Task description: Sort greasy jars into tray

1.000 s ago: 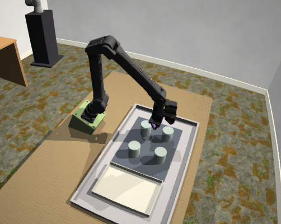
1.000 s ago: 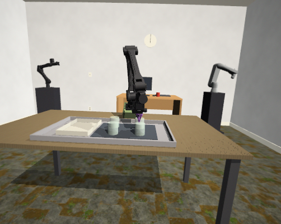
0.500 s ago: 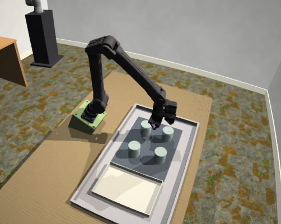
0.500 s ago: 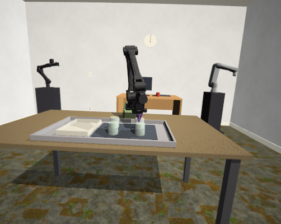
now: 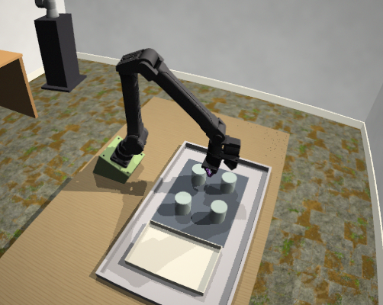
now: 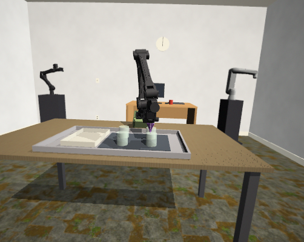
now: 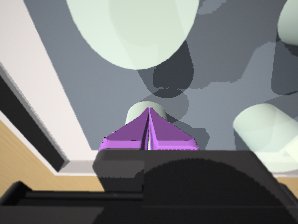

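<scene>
Four pale green glass jars stand mouth down on the dark drying mat (image 5: 196, 228) (image 6: 163, 144): a base-side far jar (image 5: 197, 176), a front far jar (image 5: 228, 183) (image 6: 151, 140) (image 7: 132, 32), a base-side jar nearer the tray (image 5: 183, 203) (image 7: 262, 130) and a front jar nearer the tray (image 5: 218, 212) (image 6: 122, 139) (image 7: 291, 22). My gripper (image 5: 210, 174) (image 6: 150, 132) (image 7: 149, 112) is shut and empty, its purple tips between the two far jars, close to the base-side one. In the wrist view the fingers partly hide that jar; contact cannot be told. The cream tray (image 5: 194, 267) (image 6: 79, 143) is empty.
The tray lies beside the mat's near end in the top view. A raised steel rim (image 5: 257, 212) (image 6: 112, 153) surrounds the mat and tray. The green arm base (image 5: 112, 169) stands on the wooden table (image 5: 72, 229) beyond the rim, at the left.
</scene>
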